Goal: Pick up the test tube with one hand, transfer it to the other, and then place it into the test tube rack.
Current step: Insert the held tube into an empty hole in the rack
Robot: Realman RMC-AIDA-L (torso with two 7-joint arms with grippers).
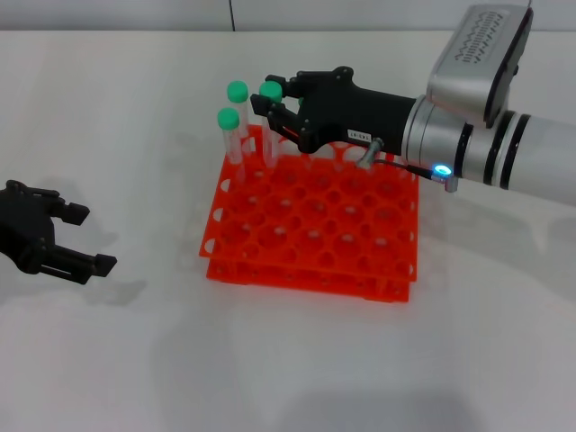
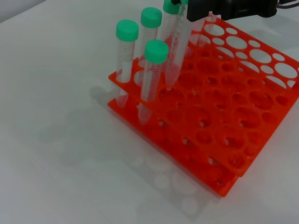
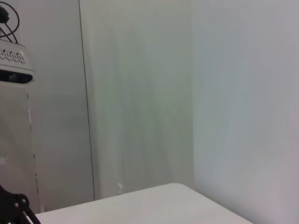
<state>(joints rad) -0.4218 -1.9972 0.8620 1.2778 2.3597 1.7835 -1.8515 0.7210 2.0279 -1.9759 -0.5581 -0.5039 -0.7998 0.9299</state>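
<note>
My right gripper [image 1: 274,102] clenches the tube [image 1: 268,126] by its green cap – tip still above a far-corner hole of the rack [image 1: 315,220]. My left gripper [image 1: 76,238] hovers over the counter [image 1: 135,360], jaws spread – well apart from the rack.

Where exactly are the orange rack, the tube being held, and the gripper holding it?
test tube rack [image 1: 315,216], head view, top grid.
test tube [image 2: 176,51], left wrist view, clear body.
right gripper [image 1: 281,105], head view, between fingertips.

A lab bench: orange tube rack [image 1: 315,216] with green-capped sample tubes [image 2: 152,74] on a plain white table [image 1: 135,360].
</note>
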